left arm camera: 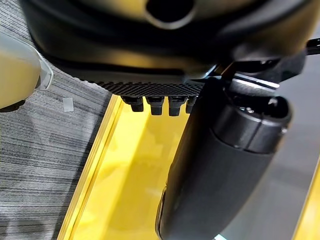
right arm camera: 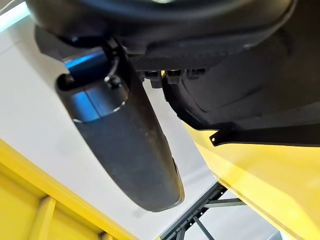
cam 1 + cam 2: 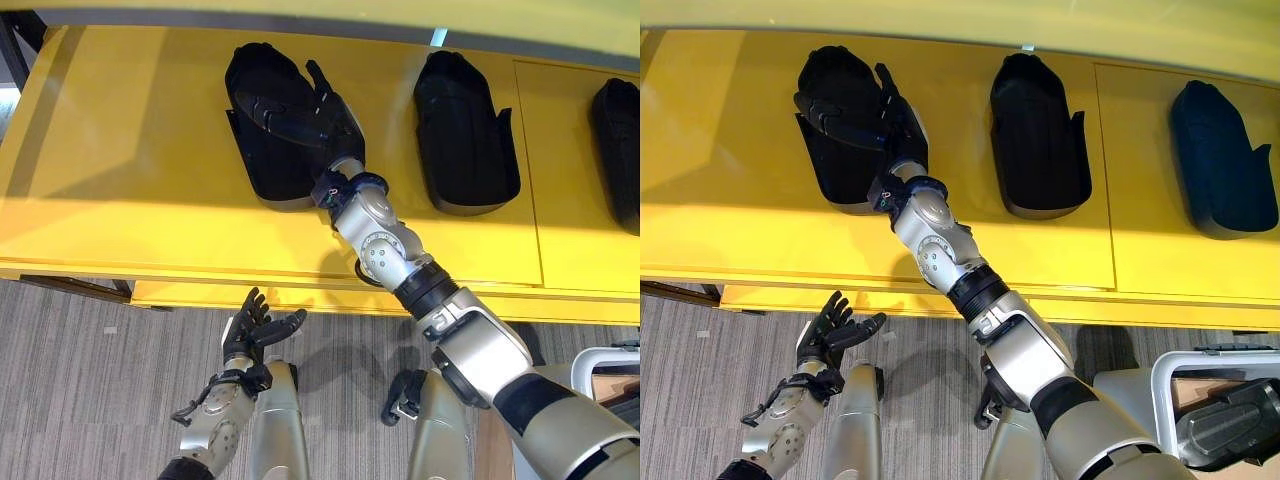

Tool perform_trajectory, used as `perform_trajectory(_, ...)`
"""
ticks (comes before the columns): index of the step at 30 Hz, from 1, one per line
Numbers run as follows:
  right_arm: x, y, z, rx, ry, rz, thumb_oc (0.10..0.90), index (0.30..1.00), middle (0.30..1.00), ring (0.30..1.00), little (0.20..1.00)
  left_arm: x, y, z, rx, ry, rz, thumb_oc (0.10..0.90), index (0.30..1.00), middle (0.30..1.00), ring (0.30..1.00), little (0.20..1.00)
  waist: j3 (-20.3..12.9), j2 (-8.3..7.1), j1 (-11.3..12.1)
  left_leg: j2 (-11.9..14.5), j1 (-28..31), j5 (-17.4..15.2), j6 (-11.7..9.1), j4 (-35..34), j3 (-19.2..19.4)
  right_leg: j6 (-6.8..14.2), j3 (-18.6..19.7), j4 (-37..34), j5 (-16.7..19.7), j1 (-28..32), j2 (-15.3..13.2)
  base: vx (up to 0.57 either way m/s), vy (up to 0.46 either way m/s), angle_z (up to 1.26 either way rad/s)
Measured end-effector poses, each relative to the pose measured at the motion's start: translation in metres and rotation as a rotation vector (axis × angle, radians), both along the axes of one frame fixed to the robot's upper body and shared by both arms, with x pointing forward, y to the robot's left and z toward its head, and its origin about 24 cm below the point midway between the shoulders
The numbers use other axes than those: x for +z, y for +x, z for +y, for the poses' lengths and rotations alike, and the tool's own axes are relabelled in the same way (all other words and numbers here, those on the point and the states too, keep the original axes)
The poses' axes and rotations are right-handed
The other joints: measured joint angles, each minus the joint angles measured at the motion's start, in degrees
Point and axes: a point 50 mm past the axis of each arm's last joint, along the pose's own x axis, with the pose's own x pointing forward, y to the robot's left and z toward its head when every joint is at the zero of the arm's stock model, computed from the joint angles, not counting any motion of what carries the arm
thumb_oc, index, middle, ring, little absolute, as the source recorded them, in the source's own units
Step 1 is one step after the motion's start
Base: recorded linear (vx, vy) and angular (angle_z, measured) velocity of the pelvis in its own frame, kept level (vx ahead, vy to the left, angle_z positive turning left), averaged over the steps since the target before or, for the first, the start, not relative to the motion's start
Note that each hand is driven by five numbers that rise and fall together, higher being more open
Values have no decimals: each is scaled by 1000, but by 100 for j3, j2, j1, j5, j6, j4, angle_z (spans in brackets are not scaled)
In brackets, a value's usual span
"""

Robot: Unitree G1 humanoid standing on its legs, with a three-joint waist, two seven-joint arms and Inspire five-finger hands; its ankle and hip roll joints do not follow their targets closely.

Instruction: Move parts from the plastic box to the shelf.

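A black part [image 3: 840,130] is laid on the yellow shelf [image 3: 730,180], its long axis running front to back, narrow end rearward. It is partly covered by the right hand [image 3: 880,120], fingers [image 3: 888,90] straight along its right edge and thumb over it. The left hand [image 3: 830,335] is held low with fingers spread; no writing can be read.

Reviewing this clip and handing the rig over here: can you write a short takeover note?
Right hand: reaching over the yellow shelf, fingers straight, on edge at the right side of the leftmost black part.
Left hand: open, idle below the shelf edge.
Done: three black parts lie on the shelf, including the middle part and the right part.
Left: withdraw the right hand; another part seems to remain in the plastic box.
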Motion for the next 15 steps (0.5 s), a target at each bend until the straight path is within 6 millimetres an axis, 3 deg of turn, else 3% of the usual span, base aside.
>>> perform_trajectory(15,-7,4,-7,-60,32,59,900,1000,1000,1000,1000,0,0,1,23,6,6,900,1000,1000,1000,1000,2,-6,-14,0,0,0,1,7,3,0,8,4,0,-2,2,0,0,0)
